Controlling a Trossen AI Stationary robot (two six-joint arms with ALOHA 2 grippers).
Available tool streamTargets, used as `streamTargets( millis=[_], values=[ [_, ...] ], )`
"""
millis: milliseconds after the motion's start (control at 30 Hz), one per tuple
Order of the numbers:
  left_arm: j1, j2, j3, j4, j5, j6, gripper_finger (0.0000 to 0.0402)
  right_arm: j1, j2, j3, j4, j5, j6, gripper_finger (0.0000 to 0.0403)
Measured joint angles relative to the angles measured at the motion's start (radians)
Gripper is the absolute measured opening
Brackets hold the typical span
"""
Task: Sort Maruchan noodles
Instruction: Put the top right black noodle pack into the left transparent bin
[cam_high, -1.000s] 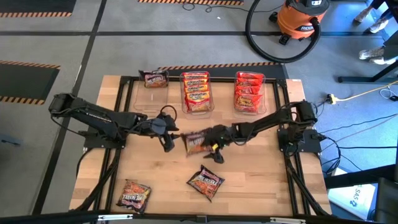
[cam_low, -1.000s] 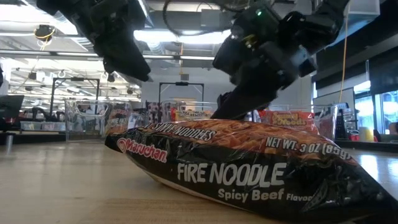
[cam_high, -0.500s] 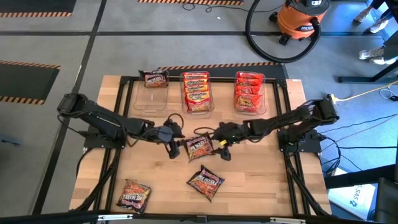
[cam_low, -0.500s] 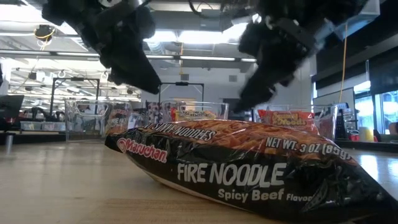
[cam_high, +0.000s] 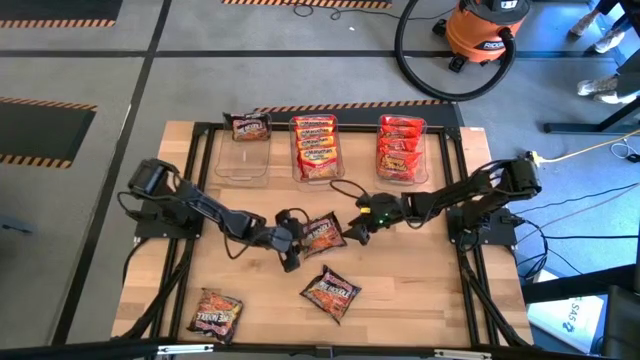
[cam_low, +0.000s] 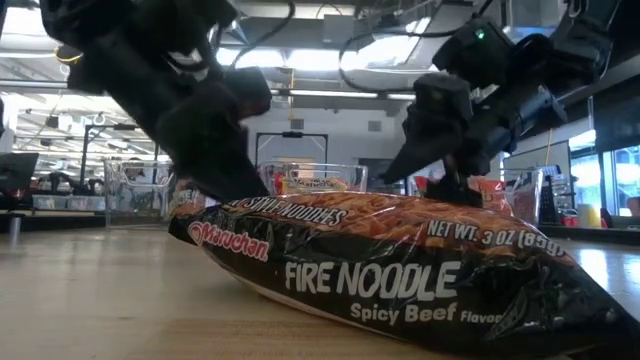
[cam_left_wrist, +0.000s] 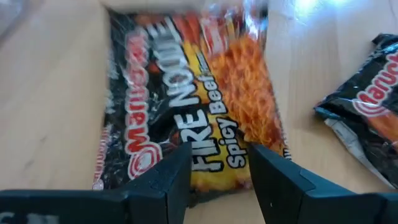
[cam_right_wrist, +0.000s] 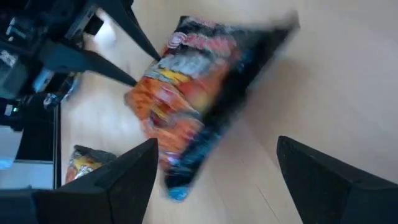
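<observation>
A dark Maruchan Fire Noodle packet (cam_high: 320, 232) lies flat on the table's middle between my two grippers. My left gripper (cam_high: 298, 243) is open at the packet's left short end (cam_left_wrist: 211, 186), both fingertips over it. My right gripper (cam_high: 353, 232) is open wide just right of the packet (cam_right_wrist: 193, 93) and apart from it. Two more dark packets lie nearer the near edge, one at the middle (cam_high: 330, 292) and one to the left (cam_high: 215, 312). The middle one fills the low view (cam_low: 400, 270). My left gripper comes slanting down from the table's left at the packet's short end (cam_left_wrist: 211, 186), with its open fingers (cam_left_wrist: 174, 180) over that end. I cannot tell whether they touch it.
Three clear tubs stand along the far edge. The left one (cam_high: 240, 160) holds a dark packet (cam_high: 250, 127), the middle one (cam_high: 315, 150) orange-yellow packets, the right one (cam_high: 400, 150) red packets. A black frame rail (cam_high: 190, 270) borders the table. Bare wood lies near right.
My right gripper drew back from the dark packet a little toward the table's right; the packet now lies apart from it on the table. My left arm has reached toward the right and near side, bringing its gripper up to the packet's left end.
</observation>
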Motion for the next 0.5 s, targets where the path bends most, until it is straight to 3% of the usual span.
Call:
streamTargets(
  millis=[167, 500],
  values=[
    [-0.001, 0.061, 0.001, 0.042, -0.030, -0.018, 0.0152, 0.000, 0.061, 0.001, -0.009, -0.025, 0.053, 0.0308],
    [-0.006, 0.072, 0.001, 0.055, -0.049, 0.003, 0.0152, 0.000, 0.107, 0.021, 0.154, -0.066, 0.102, 0.0308]
  ],
)
